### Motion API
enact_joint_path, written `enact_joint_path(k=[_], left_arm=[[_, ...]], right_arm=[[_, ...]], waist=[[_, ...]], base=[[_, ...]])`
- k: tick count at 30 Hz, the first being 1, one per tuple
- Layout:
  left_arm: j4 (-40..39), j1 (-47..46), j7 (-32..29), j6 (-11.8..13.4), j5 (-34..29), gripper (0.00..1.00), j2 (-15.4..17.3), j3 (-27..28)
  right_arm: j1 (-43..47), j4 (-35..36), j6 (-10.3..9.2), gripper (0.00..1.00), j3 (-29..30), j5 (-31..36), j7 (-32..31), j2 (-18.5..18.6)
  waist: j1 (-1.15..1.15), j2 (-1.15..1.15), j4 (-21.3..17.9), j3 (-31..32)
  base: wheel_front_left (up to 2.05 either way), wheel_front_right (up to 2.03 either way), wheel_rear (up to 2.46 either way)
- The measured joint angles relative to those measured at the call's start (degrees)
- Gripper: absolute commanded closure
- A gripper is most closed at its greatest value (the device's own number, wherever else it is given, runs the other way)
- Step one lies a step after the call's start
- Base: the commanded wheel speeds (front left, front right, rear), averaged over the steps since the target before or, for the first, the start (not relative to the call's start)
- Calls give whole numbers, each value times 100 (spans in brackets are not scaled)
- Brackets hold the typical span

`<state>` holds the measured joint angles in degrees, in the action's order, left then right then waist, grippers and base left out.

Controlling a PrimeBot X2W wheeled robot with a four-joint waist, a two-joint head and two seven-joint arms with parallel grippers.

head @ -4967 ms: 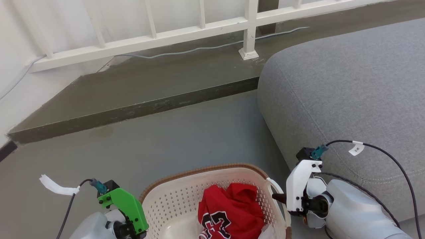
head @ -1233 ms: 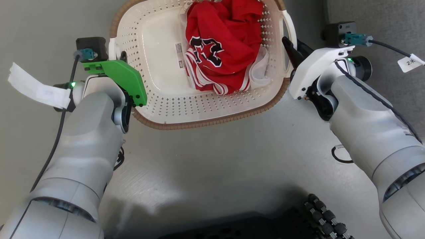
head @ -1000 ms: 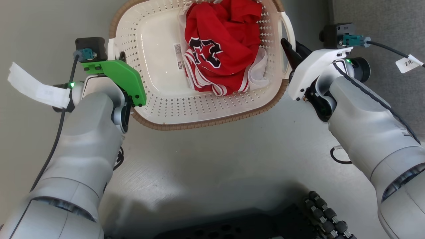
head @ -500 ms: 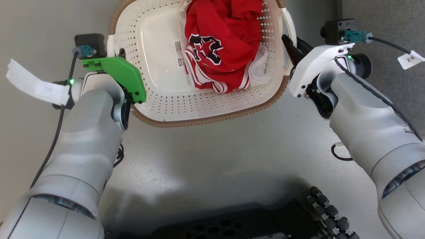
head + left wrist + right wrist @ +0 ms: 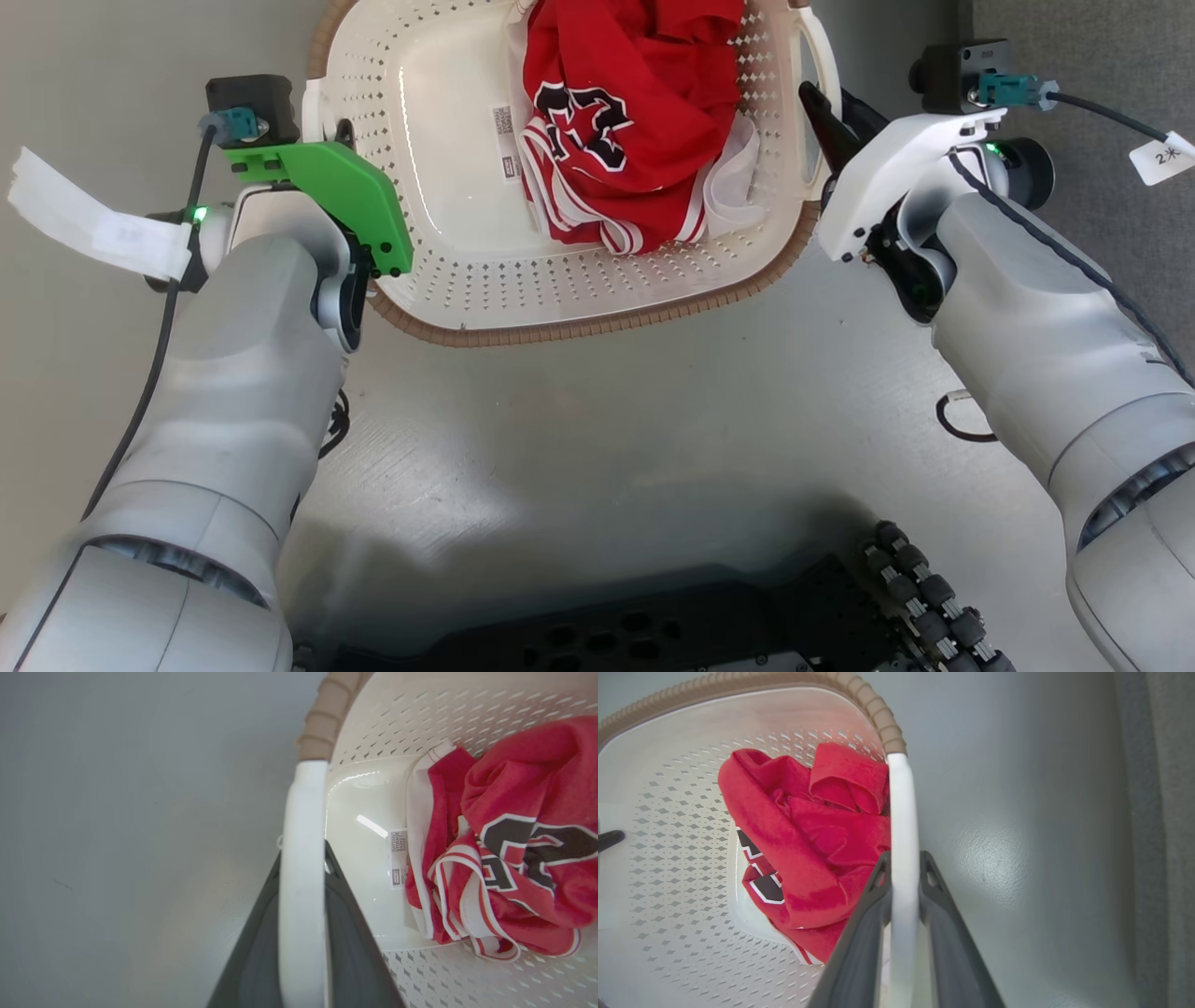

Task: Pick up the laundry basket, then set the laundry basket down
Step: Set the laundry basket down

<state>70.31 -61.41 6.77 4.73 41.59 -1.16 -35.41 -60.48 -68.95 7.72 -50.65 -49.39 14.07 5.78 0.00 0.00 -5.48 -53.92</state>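
Both grippers are clamped tight: our left gripper (image 5: 302, 858) pinches the white left handle (image 5: 301, 807) between its two dark fingers, and our right gripper (image 5: 903, 858) pinches the right handle (image 5: 903, 802) the same way. Between our arms sits the laundry basket (image 5: 560, 329), its brown rim nearest us, over the grey floor (image 5: 597, 420); we cannot tell whether it touches the ground. A crumpled red jersey (image 5: 635, 112) lies inside, toward the right wall, beside a small label (image 5: 504, 140) on the bottom.
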Motion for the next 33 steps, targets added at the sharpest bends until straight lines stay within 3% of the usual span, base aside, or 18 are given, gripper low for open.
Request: enact_joint_path(k=[16, 17, 18, 19, 24, 33], left_arm=[[-51, 2, 34, -75, 136, 100, 21, -18], [-70, 4, 35, -105, 169, 100, 25, -15], [-87, 7, 34, -140, 200, 54, 35, -12], [-97, 10, 34, -157, 260, 0, 54, -7], [-166, 62, 34, -252, 360, 0, 222, -18], [-277, 182, 108, -387, 457, 0, 230, -108]], right_arm=[[-10, 14, 24, 100, -34, -60, -4, 14], [-10, 47, 24, 71, -26, -74, -5, 18], [-11, 81, 16, 8, -35, -96, -5, 15], [-11, 99, 15, 0, -51, -97, -5, 29], [-7, 170, -21, 0, -97, -131, -5, 122], [80, 352, -20, 0, -170, -276, -5, 125]], waist=[[0, 0, 2, -20], [0, 0, 2, -20], [0, 0, 2, -20], [0, 0, 2, -21], [0, 0, 7, -14], [0, 0, 28, 55]], base=[[0, 0, 0], [0, 0, 0], [0, 0, 0], [0, 0, 0], [0, 0, 0], [0, 0, 0]])
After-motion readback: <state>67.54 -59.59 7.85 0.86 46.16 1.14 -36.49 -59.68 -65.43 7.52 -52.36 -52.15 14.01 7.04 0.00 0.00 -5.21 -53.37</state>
